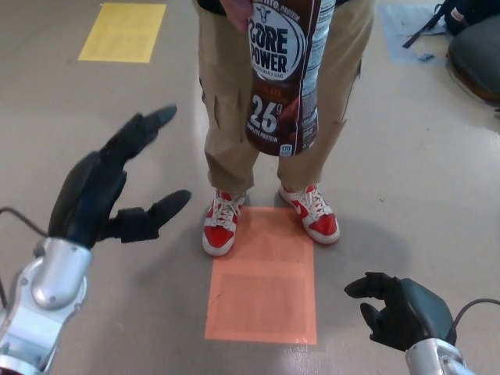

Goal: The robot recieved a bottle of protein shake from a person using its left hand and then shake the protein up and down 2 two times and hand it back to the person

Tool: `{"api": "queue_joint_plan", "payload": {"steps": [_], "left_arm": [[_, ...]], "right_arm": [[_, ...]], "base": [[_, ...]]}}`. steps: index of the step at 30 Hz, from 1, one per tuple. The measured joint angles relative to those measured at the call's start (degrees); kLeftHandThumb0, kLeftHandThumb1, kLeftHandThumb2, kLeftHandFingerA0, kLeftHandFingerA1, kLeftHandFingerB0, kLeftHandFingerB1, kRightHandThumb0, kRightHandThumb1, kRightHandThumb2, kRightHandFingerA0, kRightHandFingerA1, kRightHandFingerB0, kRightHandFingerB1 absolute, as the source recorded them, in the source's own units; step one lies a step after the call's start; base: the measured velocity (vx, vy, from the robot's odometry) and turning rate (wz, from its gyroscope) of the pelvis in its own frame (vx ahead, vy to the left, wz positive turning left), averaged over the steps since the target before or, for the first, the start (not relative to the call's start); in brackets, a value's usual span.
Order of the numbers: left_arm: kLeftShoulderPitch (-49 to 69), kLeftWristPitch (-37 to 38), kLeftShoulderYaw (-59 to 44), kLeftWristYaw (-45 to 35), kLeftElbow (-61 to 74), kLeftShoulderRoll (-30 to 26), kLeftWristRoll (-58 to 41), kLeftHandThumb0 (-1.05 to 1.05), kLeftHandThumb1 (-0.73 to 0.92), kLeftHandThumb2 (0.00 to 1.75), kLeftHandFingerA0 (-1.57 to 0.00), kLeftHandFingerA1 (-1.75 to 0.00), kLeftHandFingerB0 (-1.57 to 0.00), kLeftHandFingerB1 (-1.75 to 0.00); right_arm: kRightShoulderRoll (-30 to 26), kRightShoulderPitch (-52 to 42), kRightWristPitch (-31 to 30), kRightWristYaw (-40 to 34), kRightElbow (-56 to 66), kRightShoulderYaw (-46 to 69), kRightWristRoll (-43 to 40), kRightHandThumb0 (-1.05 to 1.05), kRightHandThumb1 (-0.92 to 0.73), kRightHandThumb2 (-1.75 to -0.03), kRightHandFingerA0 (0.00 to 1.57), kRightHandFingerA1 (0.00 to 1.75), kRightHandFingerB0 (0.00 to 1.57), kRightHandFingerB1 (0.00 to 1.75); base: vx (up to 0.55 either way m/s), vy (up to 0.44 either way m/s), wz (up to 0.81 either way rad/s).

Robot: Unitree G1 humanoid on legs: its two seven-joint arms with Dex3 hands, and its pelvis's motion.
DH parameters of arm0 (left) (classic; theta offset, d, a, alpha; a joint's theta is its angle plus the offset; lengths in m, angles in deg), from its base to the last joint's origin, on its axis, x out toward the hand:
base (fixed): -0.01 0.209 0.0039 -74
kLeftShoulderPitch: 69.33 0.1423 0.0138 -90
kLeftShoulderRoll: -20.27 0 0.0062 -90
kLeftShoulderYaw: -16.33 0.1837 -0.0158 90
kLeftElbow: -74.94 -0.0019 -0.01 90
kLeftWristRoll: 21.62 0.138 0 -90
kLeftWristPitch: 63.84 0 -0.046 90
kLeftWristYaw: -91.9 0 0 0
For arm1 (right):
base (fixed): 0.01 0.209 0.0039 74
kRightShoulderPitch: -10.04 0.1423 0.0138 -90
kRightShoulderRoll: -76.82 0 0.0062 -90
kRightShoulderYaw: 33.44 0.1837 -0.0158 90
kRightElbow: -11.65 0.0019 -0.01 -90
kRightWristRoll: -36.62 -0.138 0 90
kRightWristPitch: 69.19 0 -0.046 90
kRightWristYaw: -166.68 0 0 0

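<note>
We stand on a grey floor (94,117), facing a person (234,101) in tan trousers and red shoes (220,225), toes just at the far edge of an orange floor patch (264,281). A yellow patch (123,31) lies well off to our left, likely another marker.

The person holds the bottle (283,78) out toward us by its top, upright and hanging free in front of their thighs, label facing us. We read that as an offer: gripped high, its lower body is left bare for us to take. The person's hand (236,14) is cut off by the upper edge.

Our left hand (109,187) is raised at bottle height but apart from it, to its left. Its fingers are spread wide, thumb low and fingers high, empty, a gap shaped to close round the bottle's side. We judge the receiving step is under way and nothing is grasped yet.

Our right hand (402,308) hangs low by our side, loosely curled, fingers apart, holding nothing; it has no part in this task.
</note>
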Motion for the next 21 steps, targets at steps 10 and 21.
{"api": "queue_joint_plan", "payload": {"steps": [10, 21], "left_arm": [[-3.3, -8.6, -0.9, -7.4, 8.6, -0.2, -7.0, -0.83, 0.48, 0.87, 0.00, -0.01, 0.00, -0.02], [-9.4, -17.9, -1.2, -11.8, 12.5, -0.2, -12.2, -0.85, 0.51, 0.89, 0.00, -0.11, 0.00, 0.00]], "right_arm": [[0.0, 0.0, 0.1, 0.0, 0.0, 0.1, 0.3, -0.27, -0.80, -0.64, 0.83, 0.55, 0.77, 0.44], [0.1, 0.0, 0.1, 0.0, 0.0, 0.1, 0.6, -0.29, -0.79, -0.66, 0.90, 0.63, 0.76, 0.44]], "base": [[0.00, 0.000, 0.00], [0.00, 0.000, 0.00]]}}
